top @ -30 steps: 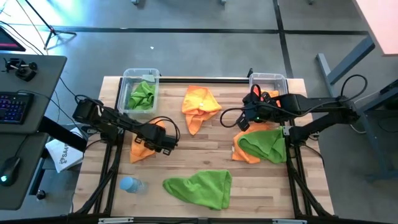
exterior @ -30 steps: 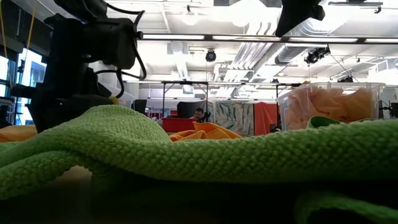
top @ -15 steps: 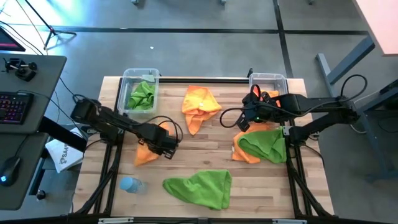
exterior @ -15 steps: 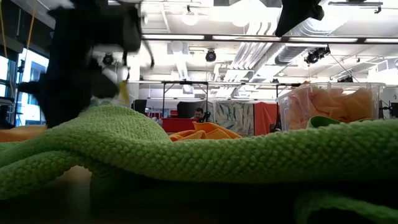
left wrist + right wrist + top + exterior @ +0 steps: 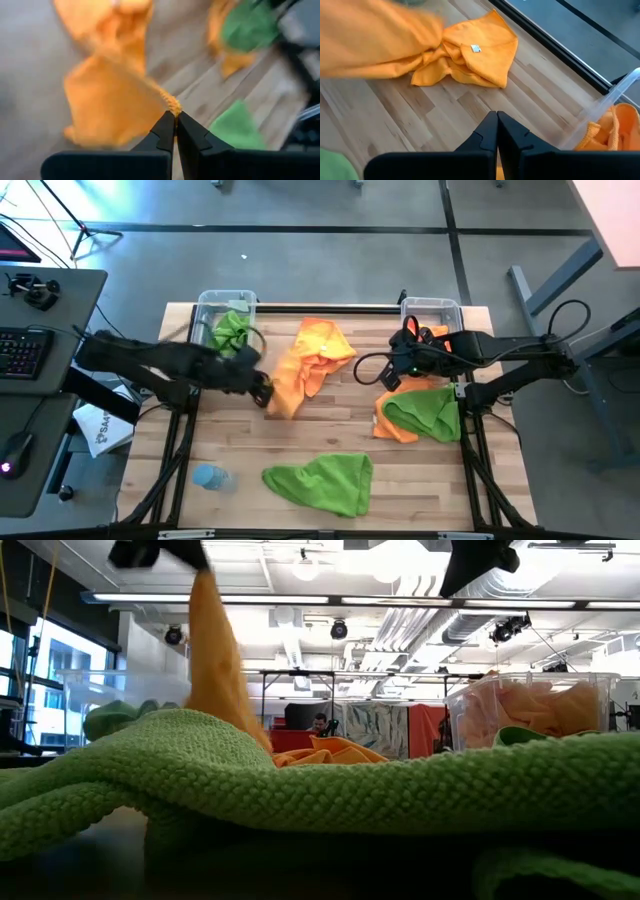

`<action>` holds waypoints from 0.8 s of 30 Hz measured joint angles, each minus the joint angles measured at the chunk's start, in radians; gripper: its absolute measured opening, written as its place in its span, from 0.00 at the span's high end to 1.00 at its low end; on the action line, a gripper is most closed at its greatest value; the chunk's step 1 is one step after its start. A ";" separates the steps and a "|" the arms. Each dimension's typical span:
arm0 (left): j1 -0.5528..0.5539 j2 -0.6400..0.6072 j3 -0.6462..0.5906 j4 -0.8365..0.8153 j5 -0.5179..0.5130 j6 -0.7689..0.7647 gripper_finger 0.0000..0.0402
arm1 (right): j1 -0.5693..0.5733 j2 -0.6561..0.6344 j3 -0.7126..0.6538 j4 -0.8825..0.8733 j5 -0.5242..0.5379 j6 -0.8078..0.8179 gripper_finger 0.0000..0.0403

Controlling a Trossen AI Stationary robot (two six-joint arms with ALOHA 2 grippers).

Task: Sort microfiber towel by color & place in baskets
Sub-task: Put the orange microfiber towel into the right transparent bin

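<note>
Pale butcher-block table (image 5: 330,435) of wood strips on a grey concrete floor, with a dark desk carrying a keyboard (image 5: 22,352) off to its left. Beyond, in the low view, an open workshop with white ceiling lights and ducts, plus a person (image 5: 318,723) far back.

Left gripper (image 5: 262,391) above the table's left-middle, fingers (image 5: 167,131) pinched tight on a corner of a floppy orange microfiber towel (image 5: 283,388) hanging down from them, clear of the wood in the low view. Just beside it, a second crumpled orange towel (image 5: 324,345) lying flat at centre back.

Right gripper (image 5: 393,372) poised over the right side of the table, fingers (image 5: 489,131) closed together on nothing.

Clear plastic tub at back left (image 5: 205,308) with a bright green cloth (image 5: 230,333) inside; matching clear tub at back right (image 5: 432,307) with orange cloth (image 5: 432,333) inside. Green towel over an orange one (image 5: 418,412) on the right, another green towel (image 5: 325,480) at front centre, and a small pale blue bottle (image 5: 209,476) near the front left.
</note>
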 joint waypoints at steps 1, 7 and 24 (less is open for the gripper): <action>-0.004 -0.017 0.025 0.000 -0.034 0.025 1.00 | 0.000 0.000 0.000 0.003 0.000 0.000 1.00; -0.010 -0.083 0.165 0.000 -0.185 0.192 1.00 | 0.000 0.000 0.000 0.047 0.000 0.000 1.00; 0.194 -0.024 0.392 0.172 -0.148 0.613 1.00 | 0.000 0.097 0.000 0.535 -0.013 -0.285 0.85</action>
